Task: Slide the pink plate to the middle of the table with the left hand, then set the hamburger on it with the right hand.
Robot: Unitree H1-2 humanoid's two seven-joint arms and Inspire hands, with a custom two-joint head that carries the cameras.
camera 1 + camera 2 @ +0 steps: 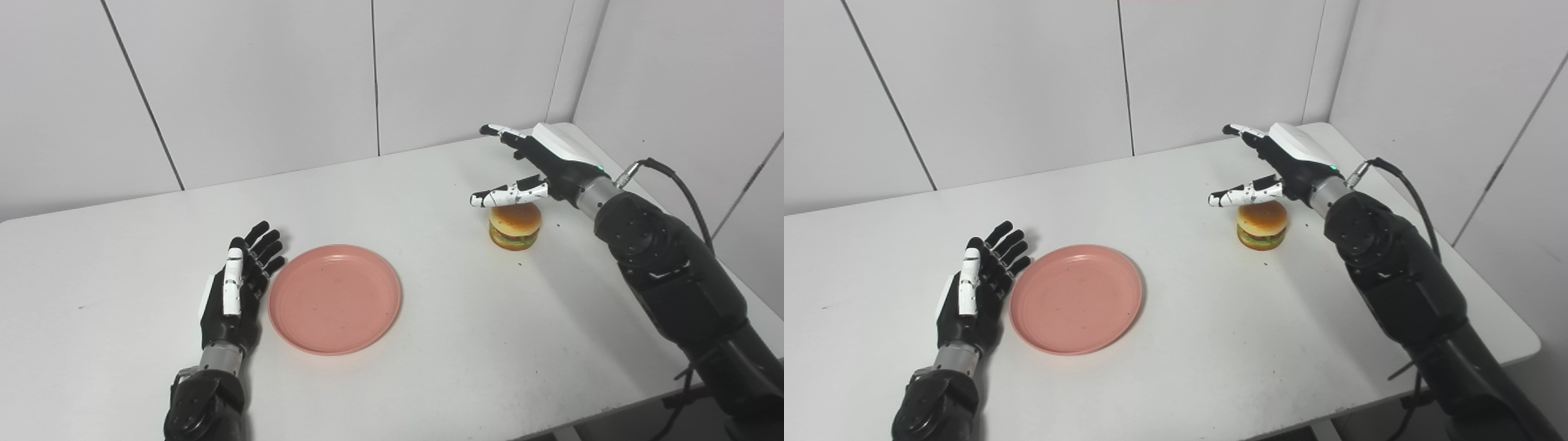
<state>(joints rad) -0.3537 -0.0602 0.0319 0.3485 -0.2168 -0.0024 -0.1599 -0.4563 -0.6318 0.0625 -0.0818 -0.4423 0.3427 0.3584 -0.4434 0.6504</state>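
The pink plate (334, 298) lies flat on the white table (429, 343), a little left of the middle, with nothing on it. My left hand (239, 285) rests open on the table just left of the plate's rim, fingers straight and close to the rim. The hamburger (515, 225) stands upright on the table to the right of the plate. My right hand (533, 168) hovers open just above and behind the burger, thumb stretched over its bun, fingers spread and holding nothing.
White wall panels (245, 92) close the table's far side, and another wall (686, 92) stands at the right. A black cable (686, 190) loops off the right forearm. The table's front edge (612, 410) runs near the lower right.
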